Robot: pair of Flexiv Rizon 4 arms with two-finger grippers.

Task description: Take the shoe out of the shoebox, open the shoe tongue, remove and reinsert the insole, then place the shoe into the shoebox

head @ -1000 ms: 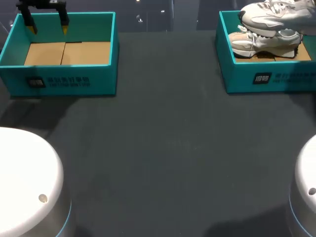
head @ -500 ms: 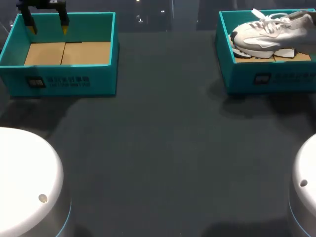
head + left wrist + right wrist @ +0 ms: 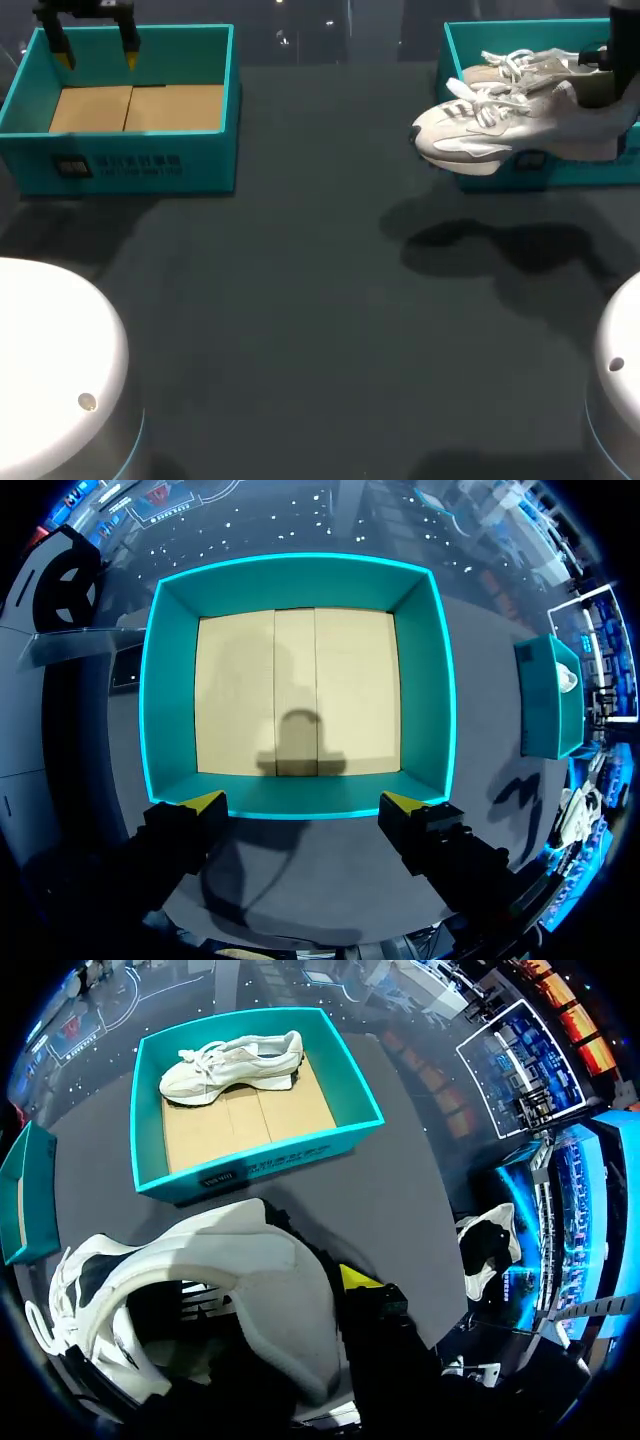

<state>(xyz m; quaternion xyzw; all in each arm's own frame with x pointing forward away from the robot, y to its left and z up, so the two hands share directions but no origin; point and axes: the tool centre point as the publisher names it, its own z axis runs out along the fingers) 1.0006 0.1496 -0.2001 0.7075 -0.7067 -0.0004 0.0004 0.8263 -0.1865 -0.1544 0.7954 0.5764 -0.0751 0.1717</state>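
Shoebox [image 3: 570, 172] on the right of the tabletop [image 3: 320, 330] has a second shoe [image 3: 235, 1065] lying in it; the left shoebox [image 3: 130, 165] sits well apart. The lifted shoe [image 3: 485, 135] hangs over the right box's front corner, its heel collar pinched by the right tool [image 3: 335, 1285]. The left tool [image 3: 300, 805] hovers spread above its box's rim. Gripped only at the heel, the shoe could sag, slip out, or clip the box wall.

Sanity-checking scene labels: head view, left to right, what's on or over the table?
Empty left shoebox → raised shoe, its toe sticking out past the box's left wall → right shoebox. Left gripper and second shoe are left out because they overlap.
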